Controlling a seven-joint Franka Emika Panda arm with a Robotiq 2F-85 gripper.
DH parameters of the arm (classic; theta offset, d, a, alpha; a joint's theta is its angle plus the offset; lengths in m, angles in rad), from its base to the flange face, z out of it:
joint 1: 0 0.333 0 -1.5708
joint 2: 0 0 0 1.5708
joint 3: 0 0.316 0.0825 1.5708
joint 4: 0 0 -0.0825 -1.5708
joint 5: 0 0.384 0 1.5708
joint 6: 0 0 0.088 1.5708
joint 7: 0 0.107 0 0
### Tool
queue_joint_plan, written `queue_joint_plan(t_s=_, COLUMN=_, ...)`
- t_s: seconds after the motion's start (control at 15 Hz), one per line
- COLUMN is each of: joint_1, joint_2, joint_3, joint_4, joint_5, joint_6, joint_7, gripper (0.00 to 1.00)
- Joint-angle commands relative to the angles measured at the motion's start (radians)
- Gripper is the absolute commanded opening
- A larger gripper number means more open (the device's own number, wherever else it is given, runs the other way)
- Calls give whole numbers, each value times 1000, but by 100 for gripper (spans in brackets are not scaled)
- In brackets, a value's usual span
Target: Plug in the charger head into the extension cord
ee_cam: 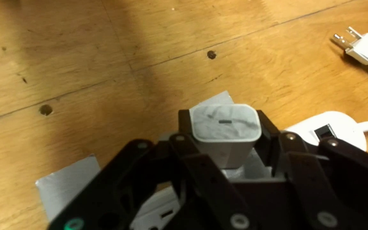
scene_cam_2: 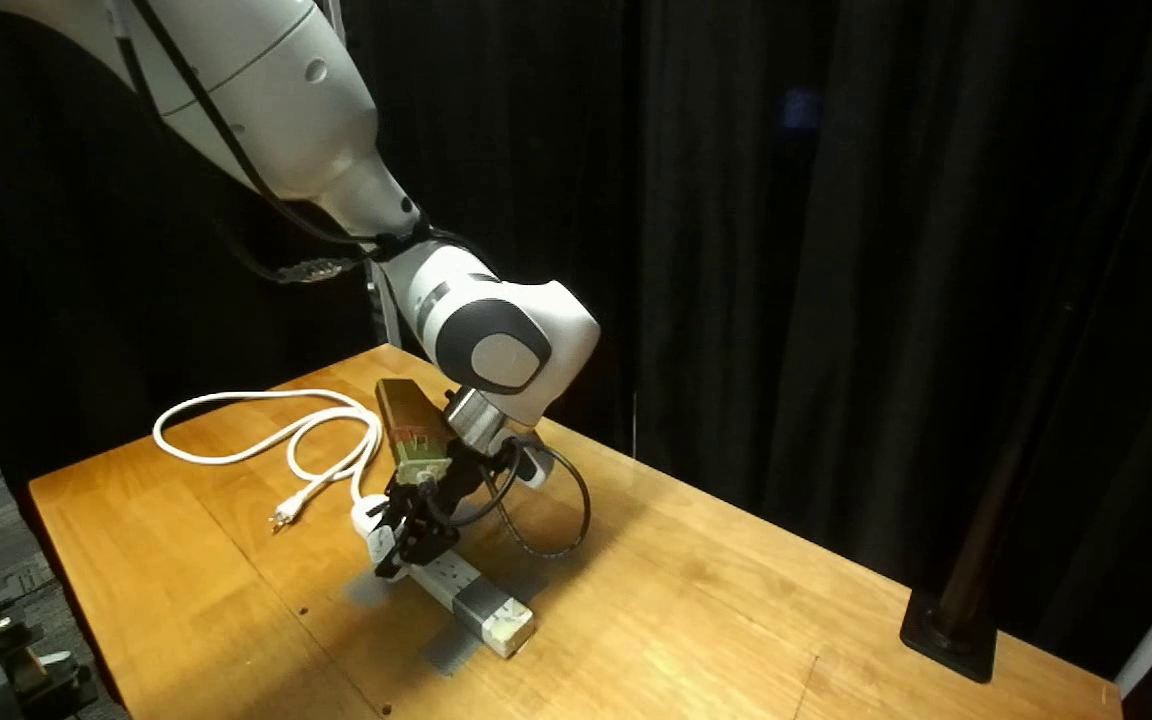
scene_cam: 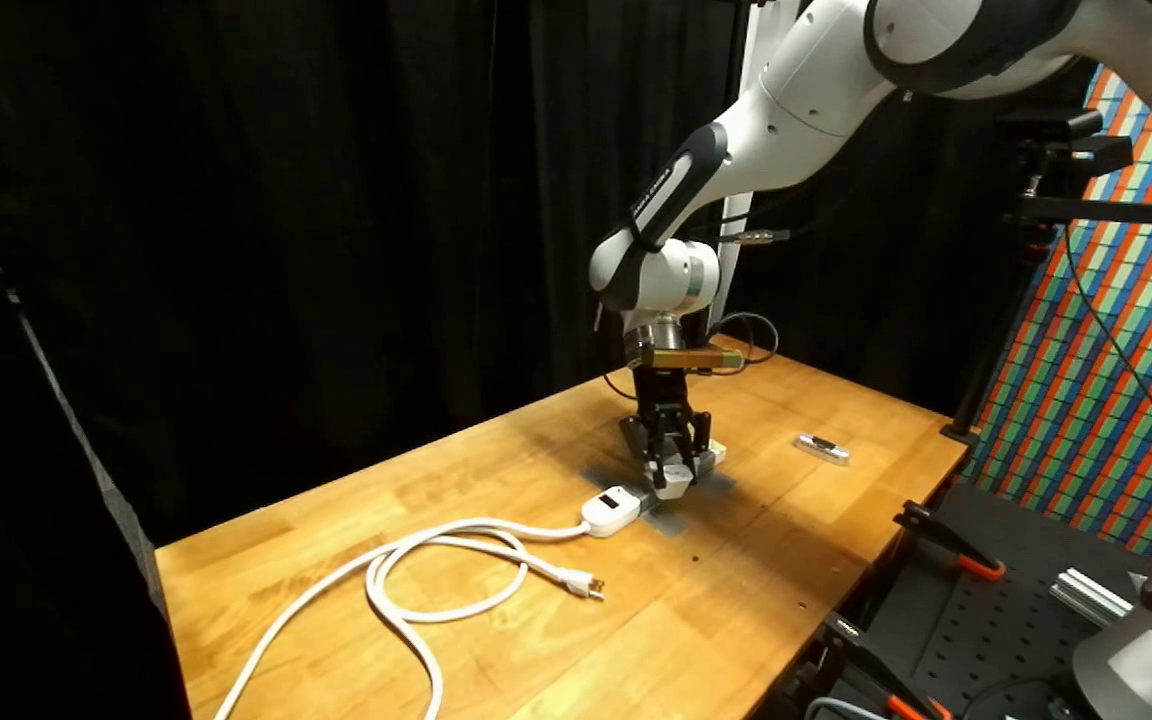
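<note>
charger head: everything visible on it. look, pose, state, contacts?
The charger head is a small white block with rounded corners, plastic by the look of it. One face carries a streaky grey patch with a short dark slot near its middle; in the wrist view that face meets the camera. The jaws grip it from opposite sides. It is at the extension cord, toward the rounded white end piece. No prongs show; whether it's tilted or touching the extension cord, I can't tell.

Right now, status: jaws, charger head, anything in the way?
Jaws shut on charger head. It's close by extension cord; can't tell if plugged in. No obstruction seen; cord's plug lies off to the side.
</note>
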State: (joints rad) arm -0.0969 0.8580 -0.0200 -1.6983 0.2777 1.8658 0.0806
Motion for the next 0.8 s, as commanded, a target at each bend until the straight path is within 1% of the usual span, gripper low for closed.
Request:
queue_joint_plan(t_s=0.0, joint_1=7, joint_2=-165, joint_3=24, joint_4=-162, joint_5=26, joint_6=157, joint_7=-55, gripper=23)
queue_joint_plan(t_s=0.13, joint_1=11, joint_2=-243, joint_3=19, joint_4=-241, joint_5=2, joint_6=205, joint_7=-83, gripper=23)
queue_joint_plan(t_s=0.27, joint_1=17, joint_2=-319, joint_3=15, joint_4=-290, joint_5=-28, joint_6=235, joint_7=-116, gripper=23)
queue_joint_plan(t_s=0.4, joint_1=24, joint_2=-384, joint_3=8, joint_4=-296, joint_5=-66, joint_6=183, joint_7=-115, gripper=23)
queue_joint_plan(t_s=0.47, joint_1=24, joint_2=-408, joint_3=8, joint_4=-296, joint_5=-59, joint_6=189, joint_7=-93, gripper=23)
queue_joint_plan(t_s=0.53, joint_1=25, joint_2=-418, joint_3=6, joint_4=-280, joint_5=-50, joint_6=166, joint_7=-61, gripper=23)
queue_joint_plan(t_s=0.6, joint_1=35, joint_2=-417, joint_3=-9, joint_4=-266, joint_5=-49, joint_6=177, joint_7=10, gripper=23)
queue_joint_plan(t_s=0.67, joint_1=45, joint_2=-410, joint_3=-21, joint_4=-254, joint_5=-50, joint_6=220, joint_7=75, gripper=23)
queue_joint_plan(t_s=0.73, joint_1=51, joint_2=-400, joint_3=-31, joint_4=-238, joint_5=-60, joint_6=212, joint_7=132, gripper=23)
